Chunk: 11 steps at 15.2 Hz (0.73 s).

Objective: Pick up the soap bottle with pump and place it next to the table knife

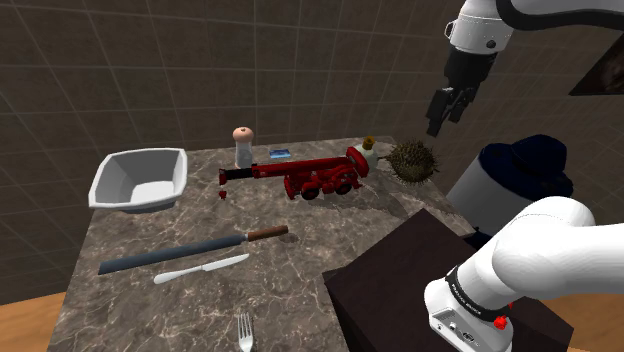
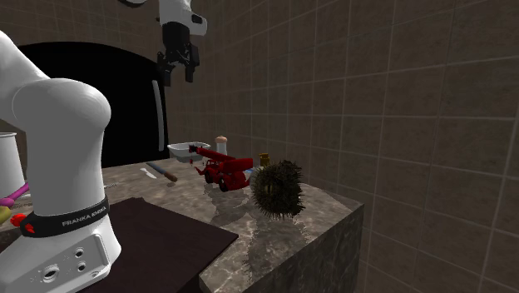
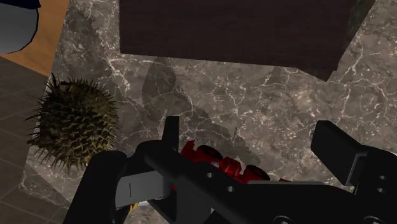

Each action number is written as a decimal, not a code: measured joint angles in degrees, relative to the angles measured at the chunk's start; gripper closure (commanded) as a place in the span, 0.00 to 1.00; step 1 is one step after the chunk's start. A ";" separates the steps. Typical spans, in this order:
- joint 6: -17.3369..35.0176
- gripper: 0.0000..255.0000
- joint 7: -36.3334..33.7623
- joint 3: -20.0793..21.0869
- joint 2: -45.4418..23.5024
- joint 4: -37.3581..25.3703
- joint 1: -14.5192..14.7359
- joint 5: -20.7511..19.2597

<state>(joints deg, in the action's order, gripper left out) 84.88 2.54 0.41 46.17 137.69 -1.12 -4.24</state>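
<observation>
— Fingers (image 3: 336, 151) spread, gripping nothing; gripper (image 1: 445, 112) hangs high. Where's the target?
— By the shoulder view: table knife (image 1: 200, 268) at left, red toy truck (image 1: 320, 178) mid-table, soap bottle (image 1: 367, 153) just behind its right end, spiky ball (image 1: 412, 160) beside. Drop straight down, clearing both neighbours.

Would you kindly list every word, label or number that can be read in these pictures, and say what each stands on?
"FRANKA EMI…", the end curving out of sight: on the black band of the white arm, second exterior view.
White lettering on that band in the shoulder view: too small to read.
Small blue item at the back of the table: too small to tell any print.
</observation>
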 measured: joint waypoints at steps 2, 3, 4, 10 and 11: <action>0.75 0.00 0.12 -0.25 -0.63 0.09 -0.13 -0.18; 2.15 0.00 0.23 -0.59 -1.53 0.56 -0.32 -0.40; 3.59 0.00 0.34 -0.94 -2.78 0.63 -0.51 -0.62; 14.95 0.00 1.47 -3.85 -13.32 0.81 -1.99 -2.25; 16.41 0.00 1.55 -4.20 -15.05 0.39 -2.16 -2.36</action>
<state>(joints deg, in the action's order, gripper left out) 101.29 4.09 -3.80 31.12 138.08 -3.28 -6.60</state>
